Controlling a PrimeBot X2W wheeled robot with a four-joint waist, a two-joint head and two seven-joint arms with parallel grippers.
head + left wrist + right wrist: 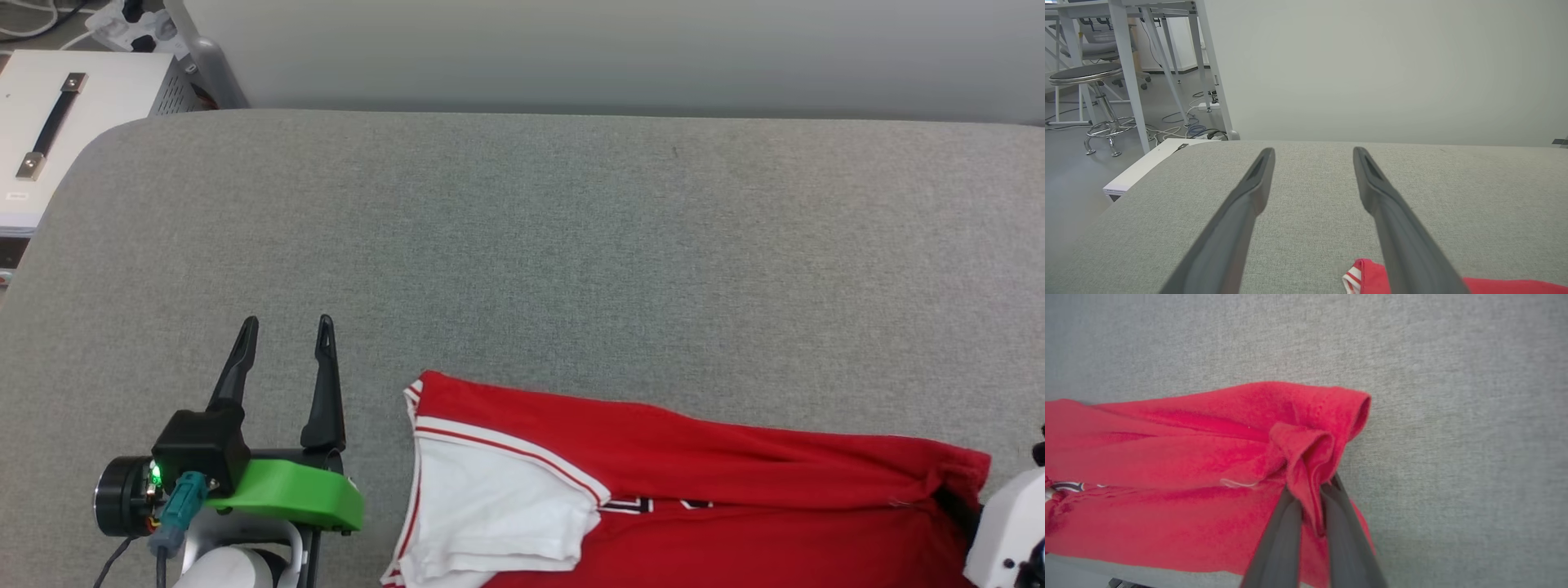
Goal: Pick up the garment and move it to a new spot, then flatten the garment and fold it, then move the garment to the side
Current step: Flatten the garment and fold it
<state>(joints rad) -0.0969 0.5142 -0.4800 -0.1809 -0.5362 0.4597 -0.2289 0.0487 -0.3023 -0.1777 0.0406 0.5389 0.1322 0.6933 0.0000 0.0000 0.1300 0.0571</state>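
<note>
Gripping a bunched hem fold of the red jersey T-shirt (735,474) between the right fingers (1282,539), along the grey desk's (522,245) near edge. Holding the left fingers (326,384) spread, empty, just left of its white sleeve (490,506).

— How is the red jersey T-shirt (735,490) laid?
— It is stretched sideways along the near edge of the grey fabric surface (522,245) and rumpled lengthwise. A white sleeve (490,506) with red-and-white trim is folded over its left end. A bunched fold at the right end is clamped in the right gripper (1310,490).
</note>
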